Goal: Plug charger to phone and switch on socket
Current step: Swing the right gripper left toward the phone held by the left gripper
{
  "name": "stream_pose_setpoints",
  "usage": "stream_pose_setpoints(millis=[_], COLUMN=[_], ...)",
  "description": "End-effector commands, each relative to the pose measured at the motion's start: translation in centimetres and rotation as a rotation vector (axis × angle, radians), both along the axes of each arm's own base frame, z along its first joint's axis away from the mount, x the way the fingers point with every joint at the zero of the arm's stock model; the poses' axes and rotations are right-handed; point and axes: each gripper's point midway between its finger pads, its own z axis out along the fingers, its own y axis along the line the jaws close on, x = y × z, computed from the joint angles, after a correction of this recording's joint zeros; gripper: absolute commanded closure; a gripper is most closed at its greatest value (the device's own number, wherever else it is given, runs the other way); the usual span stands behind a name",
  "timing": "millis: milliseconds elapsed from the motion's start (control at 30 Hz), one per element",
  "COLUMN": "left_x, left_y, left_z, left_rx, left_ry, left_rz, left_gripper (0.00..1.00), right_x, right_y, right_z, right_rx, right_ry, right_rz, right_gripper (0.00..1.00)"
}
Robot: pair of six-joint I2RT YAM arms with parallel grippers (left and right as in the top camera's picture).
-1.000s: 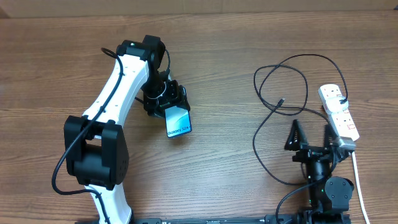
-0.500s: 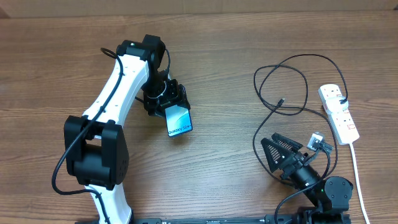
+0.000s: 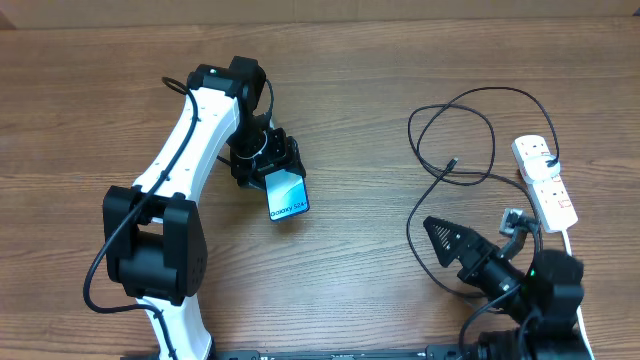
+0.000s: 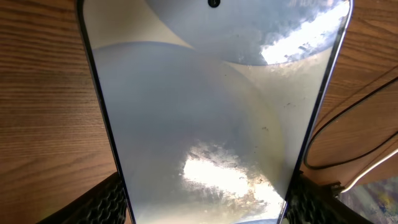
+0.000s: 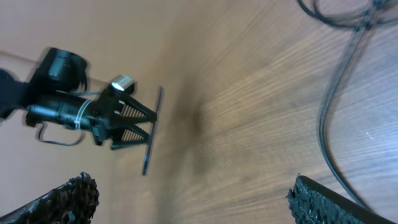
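Overhead, I see my left gripper (image 3: 268, 165) clamped on the top end of the phone (image 3: 288, 197), left of centre, with its lit screen facing up. My right gripper (image 3: 436, 242) hangs empty with its fingers spread wide, beside the lower loop of the charger (image 3: 410, 130). The plug tip (image 3: 453, 161) lies on the table (image 3: 340, 290), left of the socket (image 3: 546, 178).
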Motion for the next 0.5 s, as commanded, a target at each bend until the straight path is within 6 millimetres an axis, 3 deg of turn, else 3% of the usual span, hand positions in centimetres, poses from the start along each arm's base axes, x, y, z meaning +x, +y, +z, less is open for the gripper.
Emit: stream_pose_setpoints(millis=[0, 233, 467], left_x=[0.6, 0.6, 0.6], left_y=[-0.5, -0.5, -0.5], left_z=[0.6, 0.6, 0.6], left_rx=[-0.018, -0.018, -0.018], left_ry=[-0.018, -0.018, -0.019], left_rz=[0.005, 0.005, 0.005], left_gripper=[0.34, 0.34, 0.34], right_x=[0.7, 0.6, 1.9], right_y=[-0.5, -0.4, 1.0], right_z=[0.4, -2.2, -5.1], right_rx=[-0.047, -0.116, -0.048], right_ry=[0.086, 0.44, 0.612], right_rz=[-0.003, 0.073, 0.141], right_gripper=[0.01, 0.01, 0.0])
